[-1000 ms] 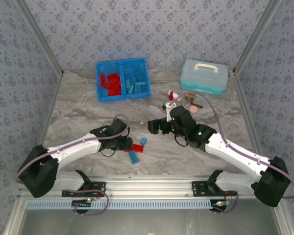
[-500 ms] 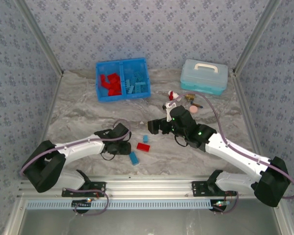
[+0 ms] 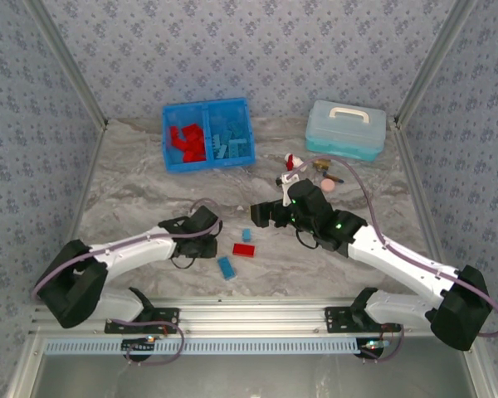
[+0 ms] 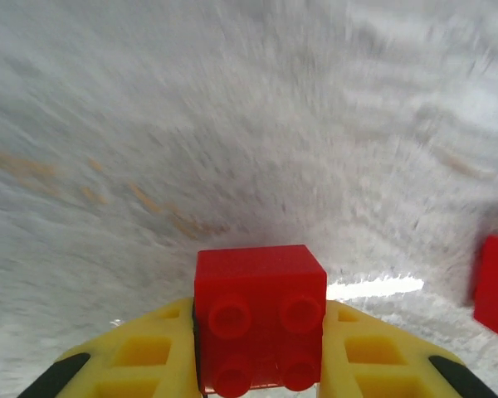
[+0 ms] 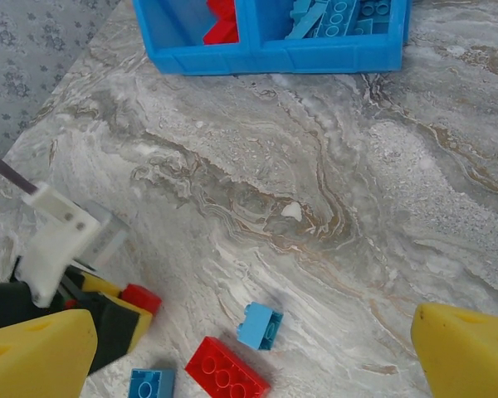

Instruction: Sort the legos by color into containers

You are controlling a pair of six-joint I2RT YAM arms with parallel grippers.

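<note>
Marbled table (image 3: 133, 191), teal case (image 3: 345, 130) far back; left gripper (image 3: 211, 247) pinches red lego (image 4: 260, 311).

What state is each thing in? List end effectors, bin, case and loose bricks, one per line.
Left end effector: shut on small red plastic brick.
Right end effector: open, empty.
Bright blue rectangular plastic bin: open-topped; red bricks left compartment, light blue bricks right.
Pale teal lidded plastic case: lid shut.
Flat red plastic brick: loose, unsorted.
Small light blue plastic brick: loose, unsorted.
Longer light blue plastic brick: loose, unsorted.
</note>
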